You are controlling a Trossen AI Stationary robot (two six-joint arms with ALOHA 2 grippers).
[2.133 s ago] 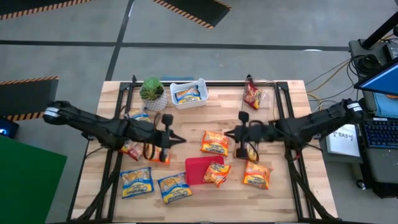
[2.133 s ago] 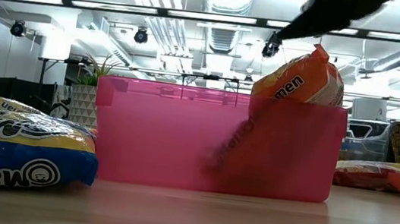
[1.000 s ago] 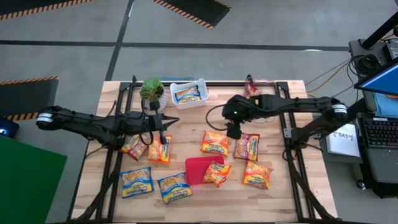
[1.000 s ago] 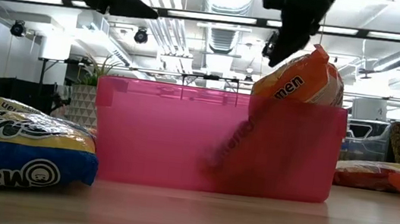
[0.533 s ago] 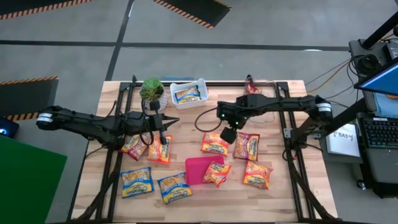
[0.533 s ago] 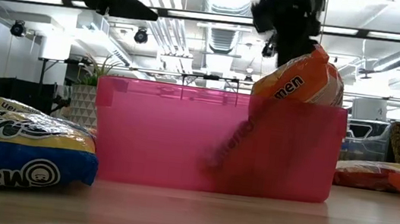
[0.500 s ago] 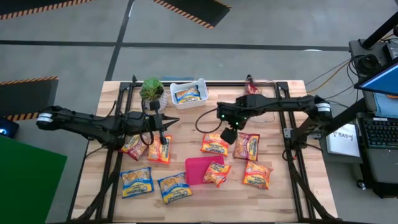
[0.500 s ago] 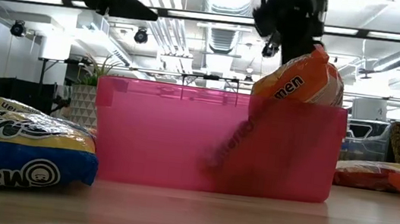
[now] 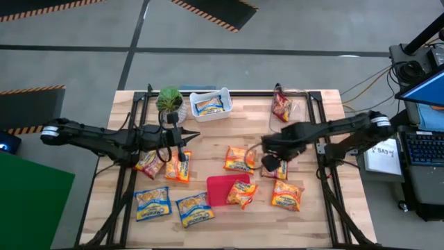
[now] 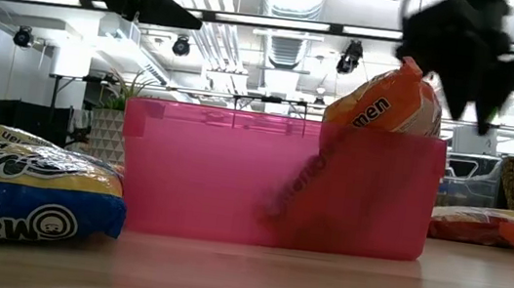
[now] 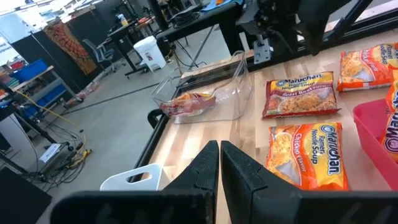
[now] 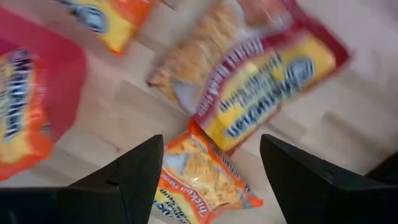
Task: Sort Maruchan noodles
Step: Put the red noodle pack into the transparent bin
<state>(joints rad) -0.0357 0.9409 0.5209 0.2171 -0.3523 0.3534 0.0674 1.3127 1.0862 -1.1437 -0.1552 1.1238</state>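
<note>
Maruchan noodle packets lie spread over the wooden table. A dark red packet (image 9: 279, 168) lies right of centre, with orange packets (image 9: 239, 158) (image 9: 286, 195) beside it. My right gripper (image 9: 268, 162) hangs open above the dark red packet (image 12: 267, 81), held well off the table (image 10: 468, 67). Another orange packet (image 9: 241, 192) leans in the pink bin (image 9: 220, 189) with its top over the rim. At the left, my left gripper (image 9: 195, 136) is shut on nothing and held above the table, over an orange packet (image 9: 179, 167) and a dark red packet (image 9: 147, 164).
Two blue-and-yellow packets (image 9: 152, 203) (image 9: 194, 208) lie near the front left. At the far edge, a white bin (image 9: 220, 97) holds a blue packet and a clear bin (image 11: 231, 93) holds a dark red one. A potted plant (image 9: 170, 103) stands at the far left.
My right gripper has swung from over the middle orange packet toward the table's right and near edges, and now hangs over the dark red packet. The right arm's elbow has drawn back from the far edge. No packet has moved.
</note>
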